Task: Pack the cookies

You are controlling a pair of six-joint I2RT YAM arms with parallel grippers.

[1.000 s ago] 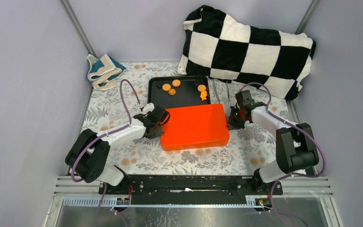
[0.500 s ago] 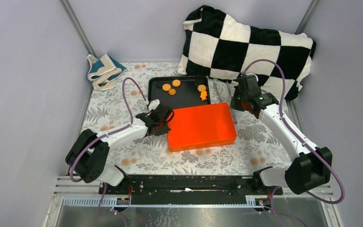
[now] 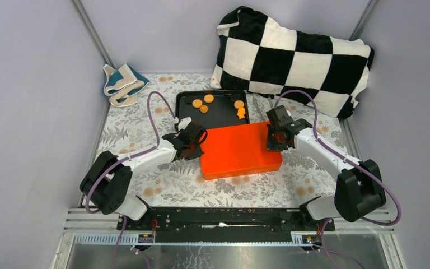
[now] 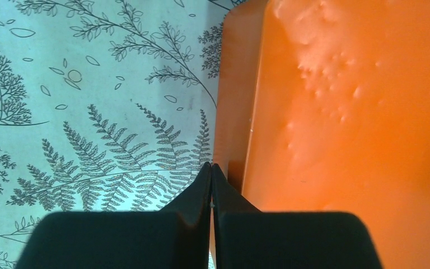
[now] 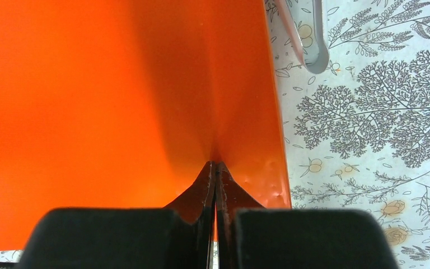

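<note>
Several small orange round cookies [image 3: 197, 103] and one fish-shaped cookie [image 3: 241, 113] lie in a black tray [image 3: 221, 116] at the back of the table. In front of the tray lies a flat orange box [image 3: 239, 150]. My left gripper [image 3: 193, 143] is shut, its tips [image 4: 211, 166] against the box's left side wall [image 4: 232, 112]. My right gripper [image 3: 274, 137] is shut, its tips [image 5: 215, 164] resting on the box's top [image 5: 89, 84] near its right end, where the surface looks dented.
Metal tongs [image 3: 269, 109] lie right of the tray and show in the right wrist view [image 5: 309, 42]. A black-and-white checked pillow [image 3: 297, 56] fills the back right. A folded cloth [image 3: 122, 83] lies at the back left. The table has a floral cover [image 3: 145, 120].
The orange box has slid to the right, with my left gripper following its left edge. My right arm rose, then came down onto the box's right end.
</note>
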